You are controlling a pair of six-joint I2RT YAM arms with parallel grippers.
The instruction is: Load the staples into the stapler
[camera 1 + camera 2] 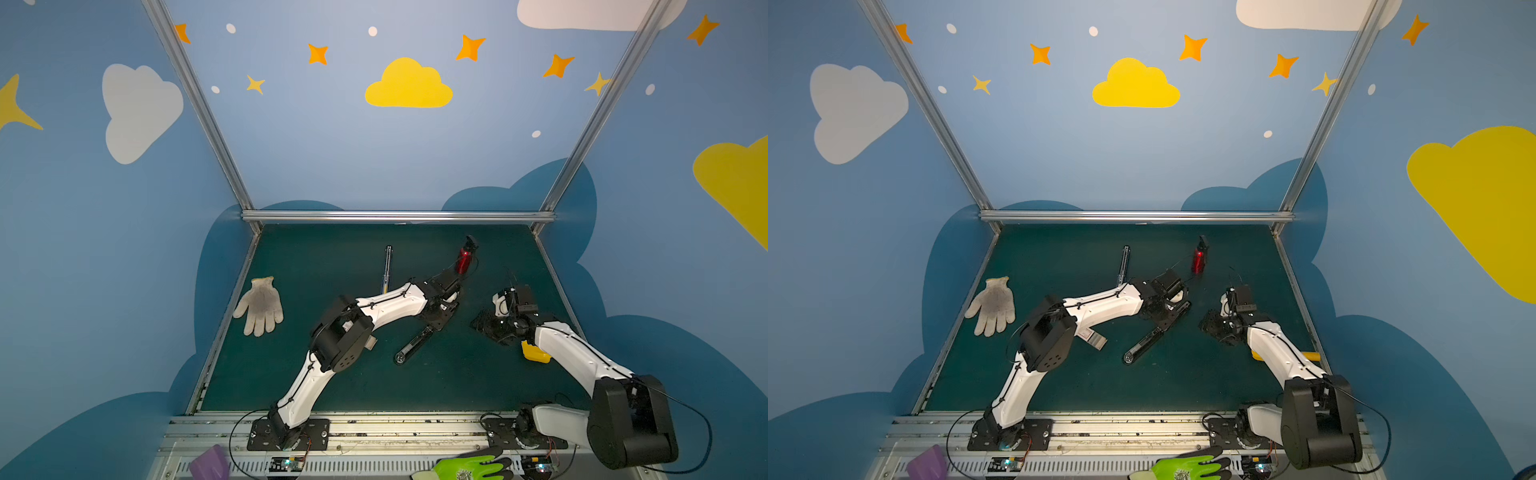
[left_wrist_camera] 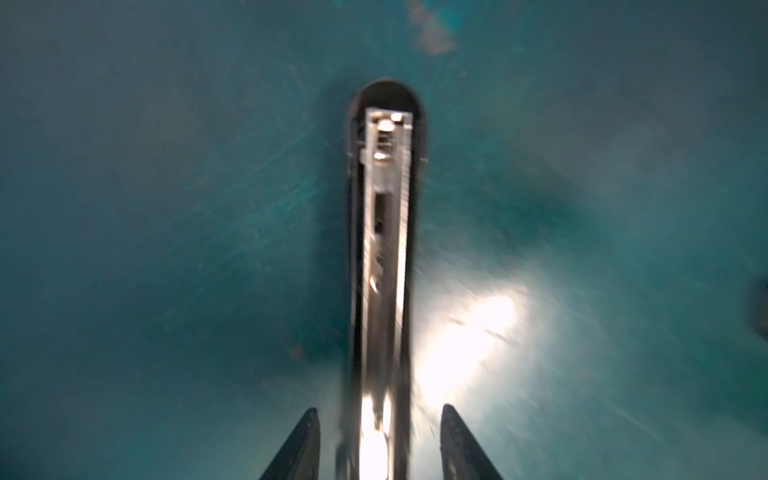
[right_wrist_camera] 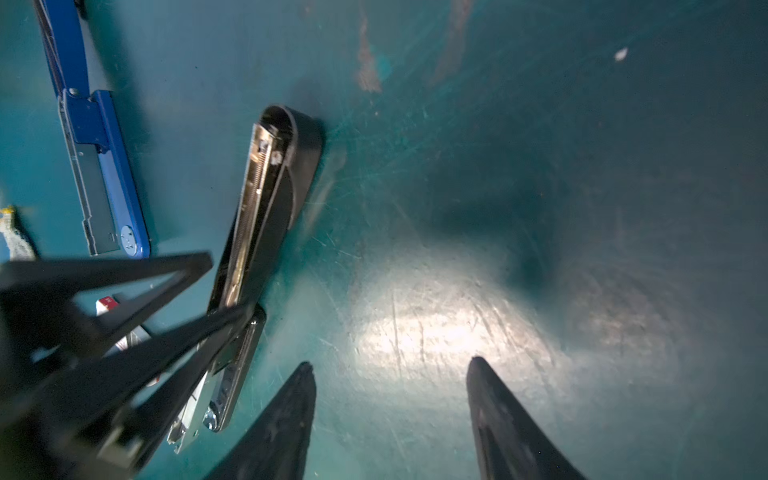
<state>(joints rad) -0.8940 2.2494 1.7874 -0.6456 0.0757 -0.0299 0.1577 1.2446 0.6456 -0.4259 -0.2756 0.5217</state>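
A black stapler lies opened out on the green mat, its metal magazine facing up. My left gripper is open and straddles its middle, with a gap on each side between the fingers and the stapler. The right wrist view shows those same fingers across the stapler. The staples box, white with a red mark, lies under the left arm's elbow. To the right of the stapler my right gripper stands open over bare mat, nothing between its fingers.
A blue stapler lies opened farther back. A red bottle stands at the back, a white glove lies at the left, and a yellow object sits under the right arm. A green glove lies on the front rail.
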